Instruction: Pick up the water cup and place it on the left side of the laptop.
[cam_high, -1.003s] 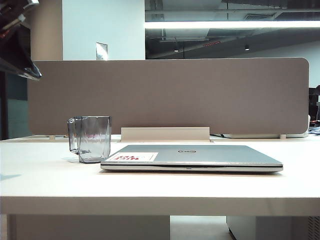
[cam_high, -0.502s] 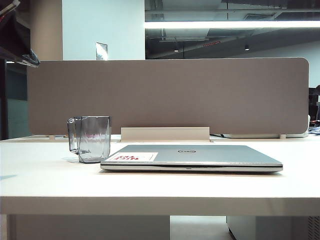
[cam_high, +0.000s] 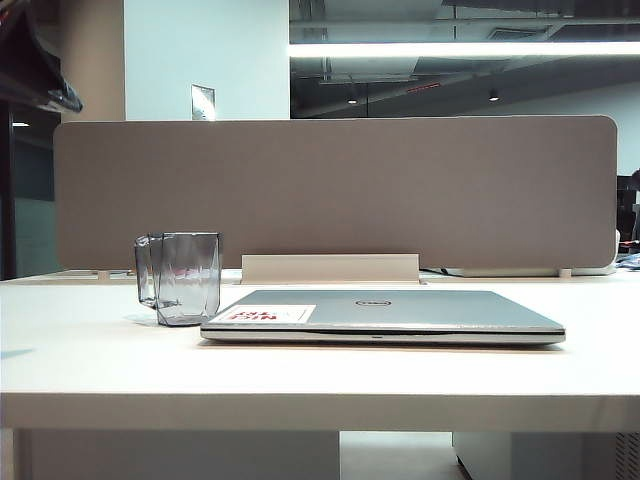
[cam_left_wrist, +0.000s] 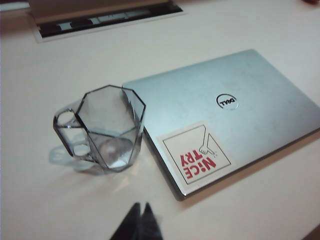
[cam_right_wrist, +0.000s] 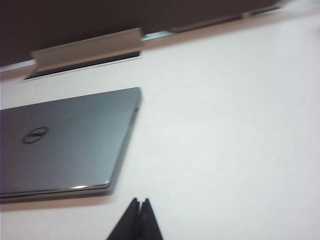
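cup (cam_left_wrist: 107, 132): light, stiff, slick plastic; I'd grip wall or handle
laptop (cam_left_wrist: 225, 115): just beside cup
left end effector (cam_left_wrist: 140, 216): closed, empty, above counter (cam_left_wrist: 60, 200)
right end effector (cam_right_wrist: 139, 210): closed, empty

Smoky faceted water cup (cam_left_wrist: 107, 131) stands upright just beside closed silver laptop (cam_left_wrist: 235, 120).

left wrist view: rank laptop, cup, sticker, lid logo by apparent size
1. laptop, largest by far
2. cup; it sits nearer the camera, so it may look bigger than it is
3. sticker, clearly smaller than the cup
4. logo, smallest
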